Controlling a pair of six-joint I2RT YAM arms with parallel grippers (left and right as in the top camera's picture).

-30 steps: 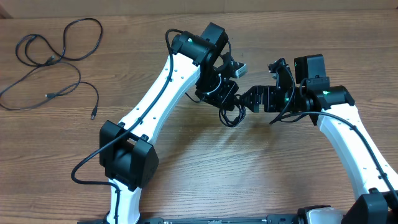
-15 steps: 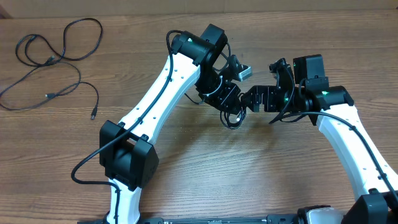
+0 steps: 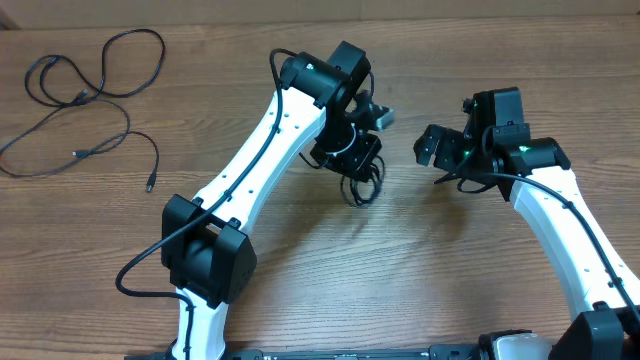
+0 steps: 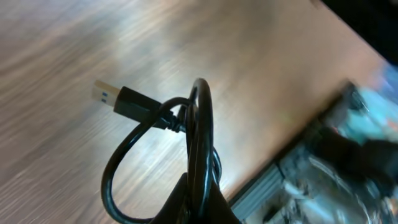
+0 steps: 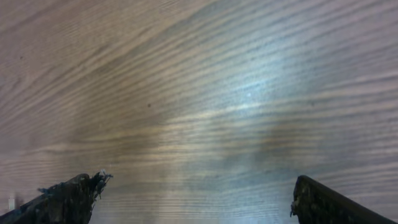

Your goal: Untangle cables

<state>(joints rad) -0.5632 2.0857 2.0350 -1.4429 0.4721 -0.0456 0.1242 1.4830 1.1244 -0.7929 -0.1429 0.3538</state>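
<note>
Cables (image 3: 78, 98) sprawl as loose black strands in the upper left of the overhead frame, well apart from both arms. A small looped bundle (image 3: 362, 186) hangs near the centre, pinched by the left gripper (image 3: 352, 168) above the wooden table (image 3: 400, 290). In the left wrist view the loop rises from the bottom edge, and a USB plug (image 4: 107, 95) points toward the upper left. The right gripper (image 3: 432, 148), to the right of the bundle and apart from it, has its fingers (image 5: 68, 196) spread wide, with bare wood showing between them.
</note>
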